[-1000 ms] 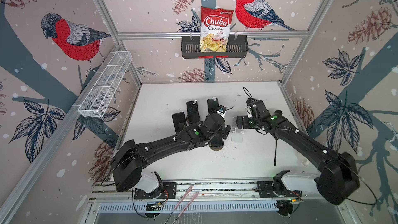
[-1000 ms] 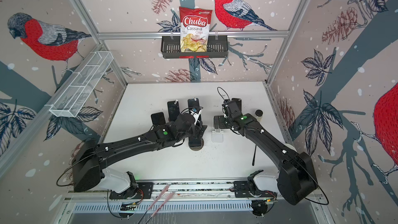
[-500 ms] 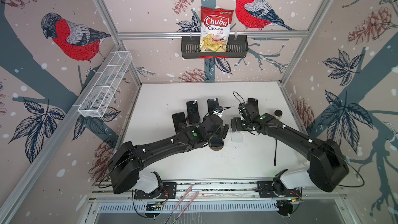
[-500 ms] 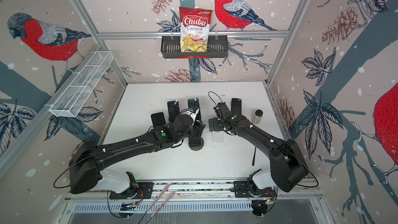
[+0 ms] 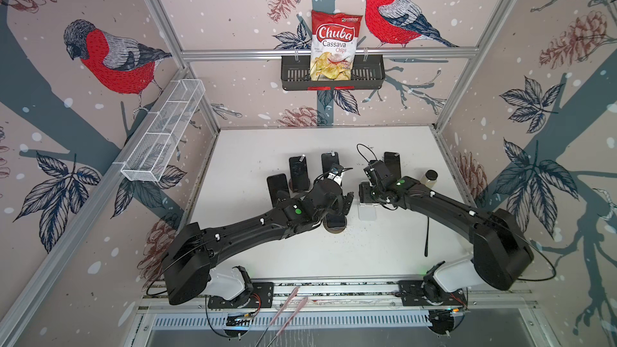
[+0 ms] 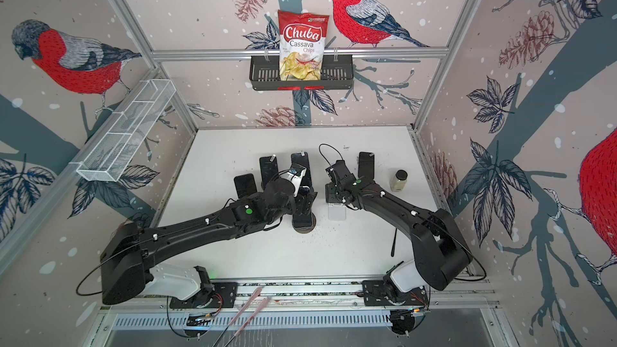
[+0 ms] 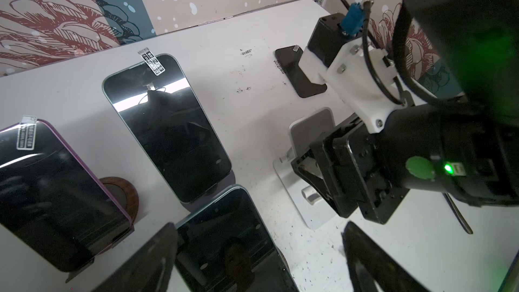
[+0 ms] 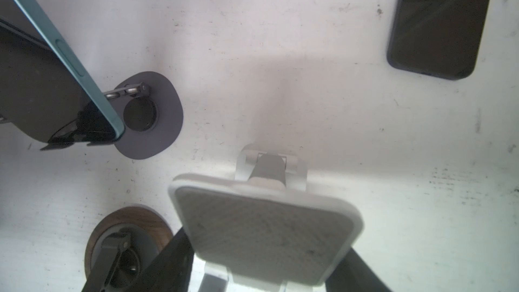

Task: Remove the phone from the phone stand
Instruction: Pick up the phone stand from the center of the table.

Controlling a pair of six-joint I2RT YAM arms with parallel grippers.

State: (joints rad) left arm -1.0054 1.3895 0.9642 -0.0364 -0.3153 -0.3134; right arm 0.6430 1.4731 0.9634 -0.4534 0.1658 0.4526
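Observation:
A dark phone [image 5: 335,220] with a teal edge leans on a round wooden stand [image 5: 336,229] at mid-table. My left gripper [image 5: 341,202] hangs over it, open; in the left wrist view the phone [image 7: 230,242] lies between the spread fingers [image 7: 146,262], with no contact visible. My right gripper [image 5: 365,193] is closing on the back plate of an empty white stand [image 5: 367,212]. In the right wrist view that plate [image 8: 264,228] fills the gap between the fingers [image 8: 168,262].
Three more phones stand on holders further back and to the left [image 5: 298,171] [image 5: 277,186] [image 5: 329,163]. Another phone [image 5: 392,163] lies flat behind the right gripper. A small bottle [image 5: 429,177] and a black stick [image 5: 427,235] are on the right.
The right gripper has shifted slightly left and is closing on the white stand's plate; its arm has swung aside and uncovered the bottle. The left arm has hardly moved.

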